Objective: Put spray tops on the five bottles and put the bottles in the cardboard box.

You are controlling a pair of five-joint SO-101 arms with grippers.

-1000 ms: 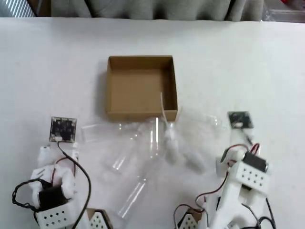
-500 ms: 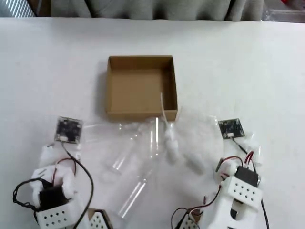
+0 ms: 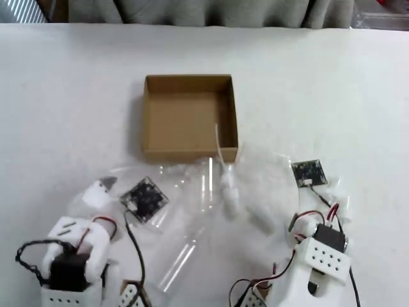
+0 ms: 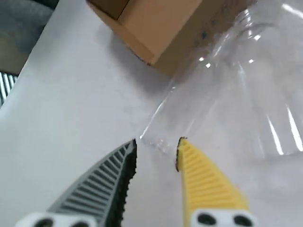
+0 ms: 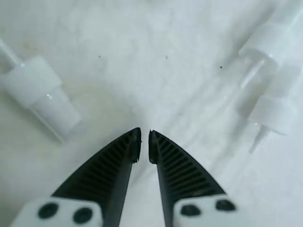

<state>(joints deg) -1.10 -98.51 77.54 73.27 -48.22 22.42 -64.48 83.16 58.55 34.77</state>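
The open cardboard box (image 3: 190, 115) stands mid-table. Several clear bottles lie jumbled on the table in front of it, one (image 3: 206, 182) pointing at the box and another (image 3: 176, 259) nearer the arms. A white spray top (image 3: 228, 190) lies among them, its thin tube leaning on the box's edge. My left gripper (image 4: 156, 151) is open, low over the table, and the end of a clear bottle (image 4: 222, 94) lies just past its fingertips. My right gripper (image 5: 143, 144) is shut on nothing, above bare table between loose spray tops (image 5: 42, 92) (image 5: 267, 42).
A corner of the box (image 4: 156, 28) sits just beyond the bottle at the left gripper. White table (image 3: 332, 83) lies open around the box. Both arm bases and their cables (image 3: 128, 249) crowd the near edge.
The left arm has swung right and forward to the leftmost bottle. The right arm shifted slightly left and back early on, then held still.
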